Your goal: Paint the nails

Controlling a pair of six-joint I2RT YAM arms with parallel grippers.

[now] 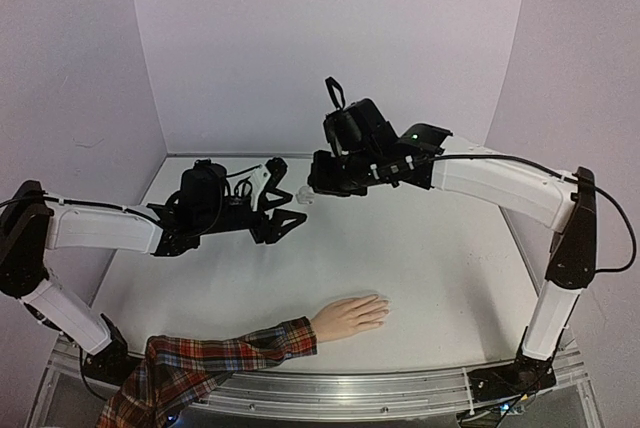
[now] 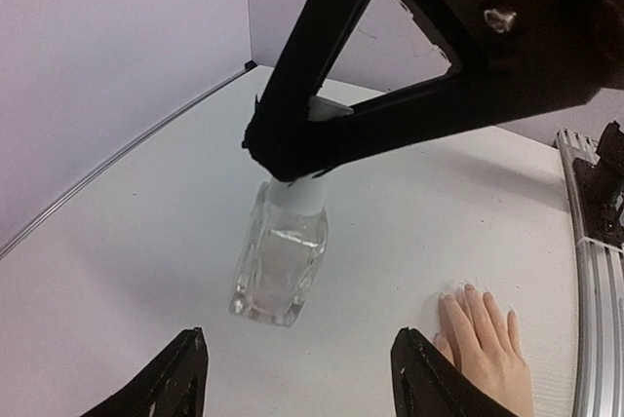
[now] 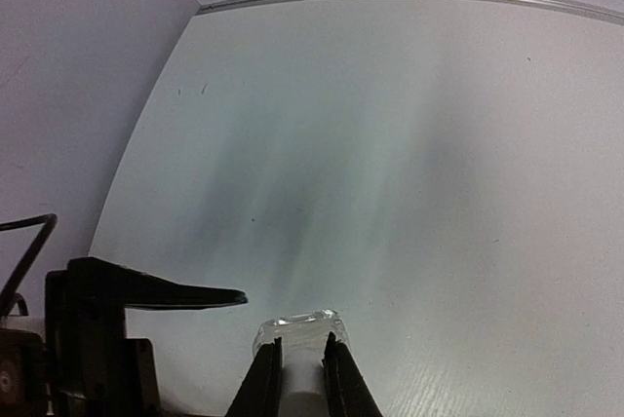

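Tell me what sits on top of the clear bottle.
Its white cap, pinched by the right tool. The cap's top is covered by the black fingers, so it cannot be seen.

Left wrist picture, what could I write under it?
Right fingers pinch the white cap of a clear bottle, mannequin hand nearby.

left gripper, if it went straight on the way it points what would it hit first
Probably the clear bottle, dead ahead between the left gripper's open jaws; the right gripper holds its cap.

Your right gripper (image 3: 303, 349) pinches the top of the clear bottle (image 3: 297, 322), with the white table (image 3: 409, 144) spreading out beyond.
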